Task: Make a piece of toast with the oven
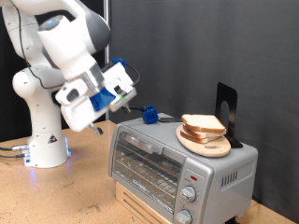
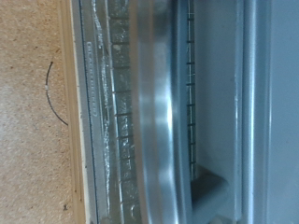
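A white Franka arm is seen in the exterior view, bent over a wood-grain surface [image 1: 56,191]. Its tool [image 1: 129,101] is carried on a blue and white hand, just beside the upper corner of the oven [image 1: 177,159] on the exterior view's left. The tool's fingers are parted wide, and nothing is shown held between them.

The oven, a silver-grey toaster oven, is set on a low wooden stand towards the exterior view's bottom right. Its glass door is shut, with a bar handle [image 1: 140,137] running along the door's top edge and two round knobs [image 1: 188,197] stacked below a small red light at the exterior view's right end.

The piece of toast [image 1: 203,124] is stacked with other slices on a round wooden board [image 1: 207,145] on the oven's roof, towards the exterior view's right of the tool and well apart from it. A small blue object [image 1: 149,115] sits on the roof between the two.

In the wrist view, the bar handle [image 2: 157,112] is seen close up and blurred, running from top to bottom of the frame, with the wire rack [image 2: 117,121] visible through the glass. The handle appears to be the thing nearest the tool, and its long axis follows the door's top edge.
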